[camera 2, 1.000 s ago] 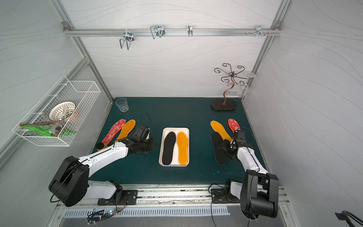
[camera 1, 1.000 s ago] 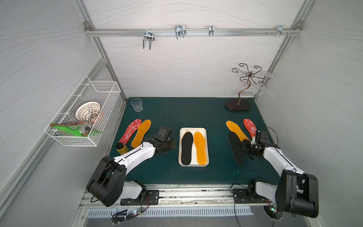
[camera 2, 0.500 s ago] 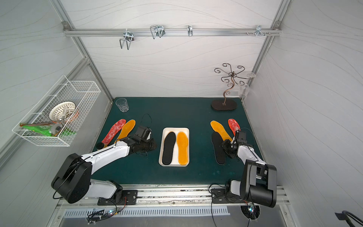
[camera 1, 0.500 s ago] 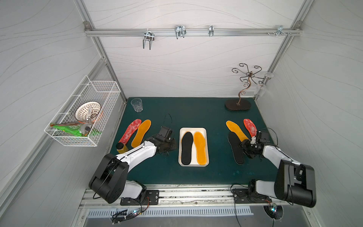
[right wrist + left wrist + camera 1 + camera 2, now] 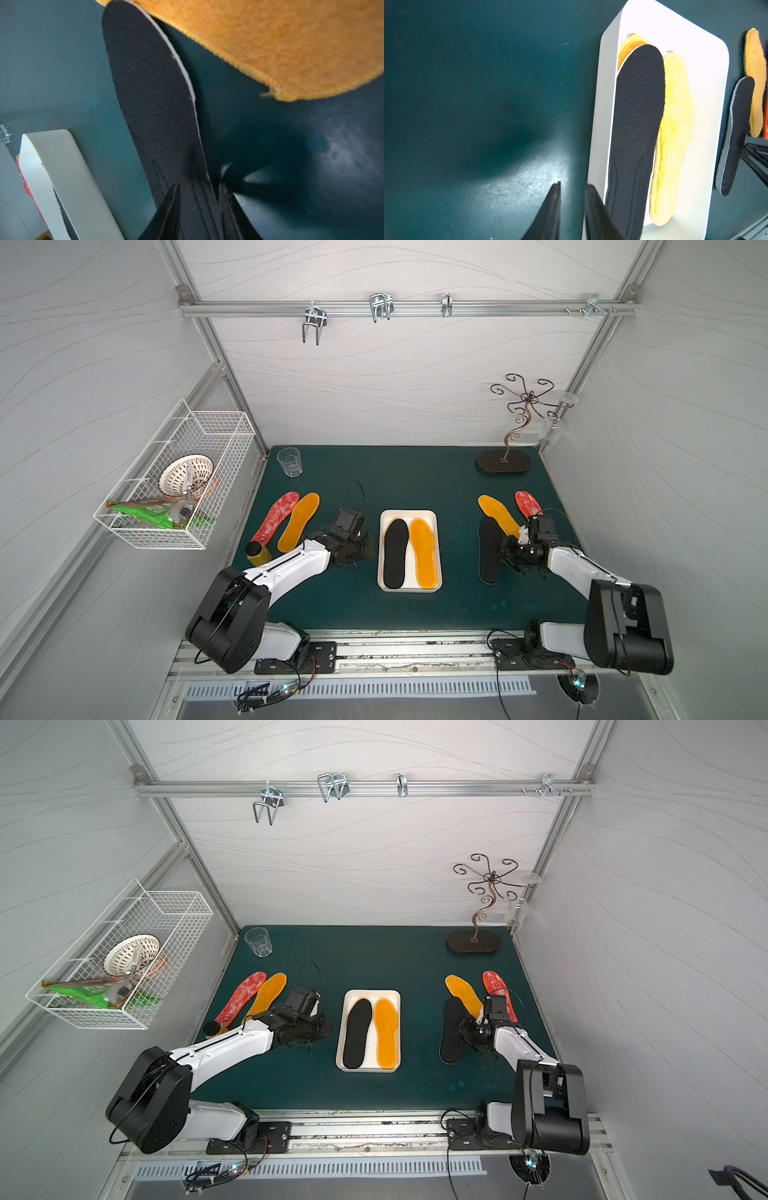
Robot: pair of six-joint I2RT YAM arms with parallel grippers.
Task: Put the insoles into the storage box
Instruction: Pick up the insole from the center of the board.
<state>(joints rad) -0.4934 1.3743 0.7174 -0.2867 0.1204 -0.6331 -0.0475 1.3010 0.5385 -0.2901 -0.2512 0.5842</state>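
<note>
While three insoles (image 5: 639,124) lie in the storage box (image 5: 409,515), two lie by the mat's (image 5: 415,472) left edge, three by its right. Left gripper (image 5: 572,187) is parted, empty; right gripper (image 5: 198,190) straddles a black insole (image 5: 149,104), grip unclear

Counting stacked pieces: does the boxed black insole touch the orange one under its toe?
Touching. Left wrist view: the black insole lies on the orange insole, covering all but its toe.

orange insole (image 5: 626,53), mostly hidden (under black insole (image 5: 637,124))

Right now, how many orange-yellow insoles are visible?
4 orange-yellow insoles: two in the storage box, one mostly under the black insole; one beside each red insole. More could be hidden.
</note>
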